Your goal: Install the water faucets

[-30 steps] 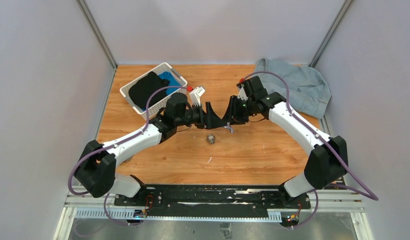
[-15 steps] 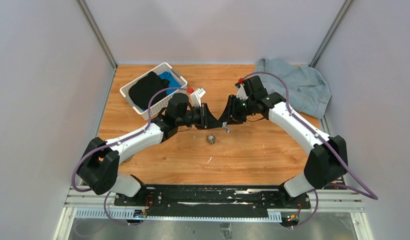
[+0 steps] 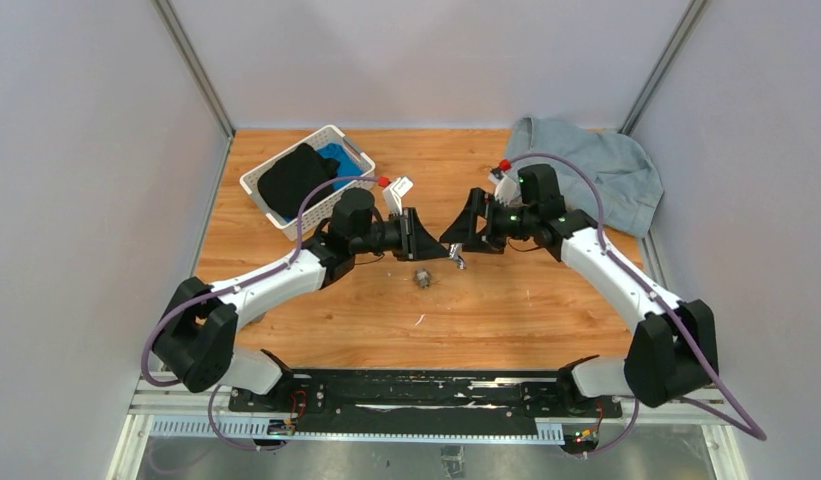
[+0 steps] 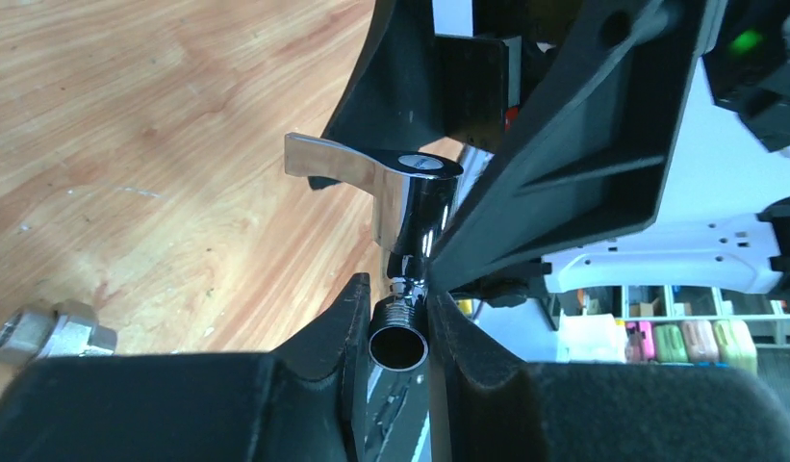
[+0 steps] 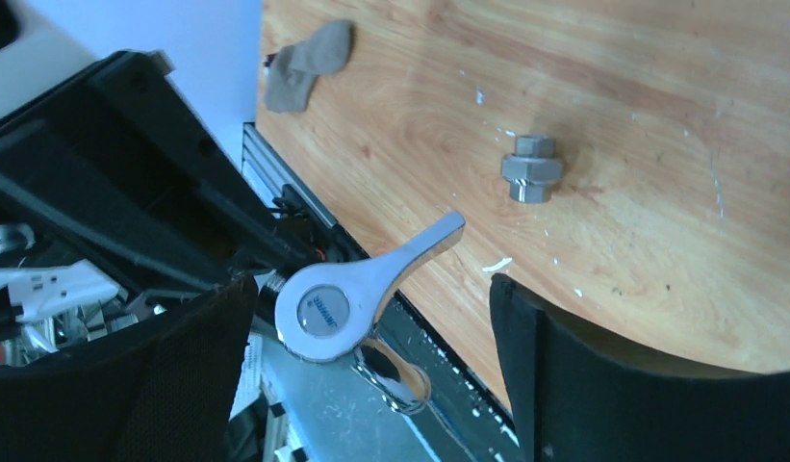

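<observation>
We've got the left gripper pinched hard on the threaded stem of the tap. From the left wrist we're looking straight into the open bore of that stem, squeezed between two black fingers. The tap's right side is cut off there behind a big black slab of the other arm's gripper, so we can't follow its body fully. Over to the right wrist: the right gripper is spread wide, one finger either side of the tap's round cap and lever handle, with a clear gap on the handle side and only a sliver showing on the other. Where the left fingers meet the stem is hidden under that cap, and the shiny lump below it is too blurred to read. The tap is up off the desk, mid-table between the two grippers. The grey fitting lies loose on the wood, touched by nothing. From above, the grip itself is too small to judge. At the far left, a white basket holds a black cloth mostly covering something blue; at the far right lies a bunched denim garment
</observation>
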{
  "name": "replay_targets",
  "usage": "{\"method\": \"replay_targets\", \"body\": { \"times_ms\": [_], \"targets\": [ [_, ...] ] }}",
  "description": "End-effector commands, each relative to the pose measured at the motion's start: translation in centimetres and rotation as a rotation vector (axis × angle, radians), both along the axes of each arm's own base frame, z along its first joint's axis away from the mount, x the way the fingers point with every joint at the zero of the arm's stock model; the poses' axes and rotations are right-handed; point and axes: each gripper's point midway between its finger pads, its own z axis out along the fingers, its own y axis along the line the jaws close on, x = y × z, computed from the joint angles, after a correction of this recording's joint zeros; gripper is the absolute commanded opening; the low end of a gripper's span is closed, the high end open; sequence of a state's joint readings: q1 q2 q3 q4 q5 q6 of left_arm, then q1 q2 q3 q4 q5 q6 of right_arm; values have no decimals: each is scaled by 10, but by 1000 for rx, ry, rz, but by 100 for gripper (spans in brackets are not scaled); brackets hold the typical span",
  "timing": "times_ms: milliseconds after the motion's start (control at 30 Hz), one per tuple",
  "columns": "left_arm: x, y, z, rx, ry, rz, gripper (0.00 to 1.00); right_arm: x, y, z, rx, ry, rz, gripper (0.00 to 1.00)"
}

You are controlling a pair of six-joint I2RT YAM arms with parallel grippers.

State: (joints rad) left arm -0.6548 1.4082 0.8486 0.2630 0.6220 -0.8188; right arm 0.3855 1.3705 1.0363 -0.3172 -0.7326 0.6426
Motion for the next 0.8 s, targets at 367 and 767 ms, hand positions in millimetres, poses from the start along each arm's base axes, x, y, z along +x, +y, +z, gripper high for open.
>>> {"method": "replay_targets", "body": {
  "times_ms": [367,767],
  "targets": [
    [-6,3,68,-298,-39,-45,0,-29,-8,62,447,-291,122,81],
    [-5,4,72,-343,-28,-42,0,-38,-6,78,603,-280,123,42]
  ]
}}
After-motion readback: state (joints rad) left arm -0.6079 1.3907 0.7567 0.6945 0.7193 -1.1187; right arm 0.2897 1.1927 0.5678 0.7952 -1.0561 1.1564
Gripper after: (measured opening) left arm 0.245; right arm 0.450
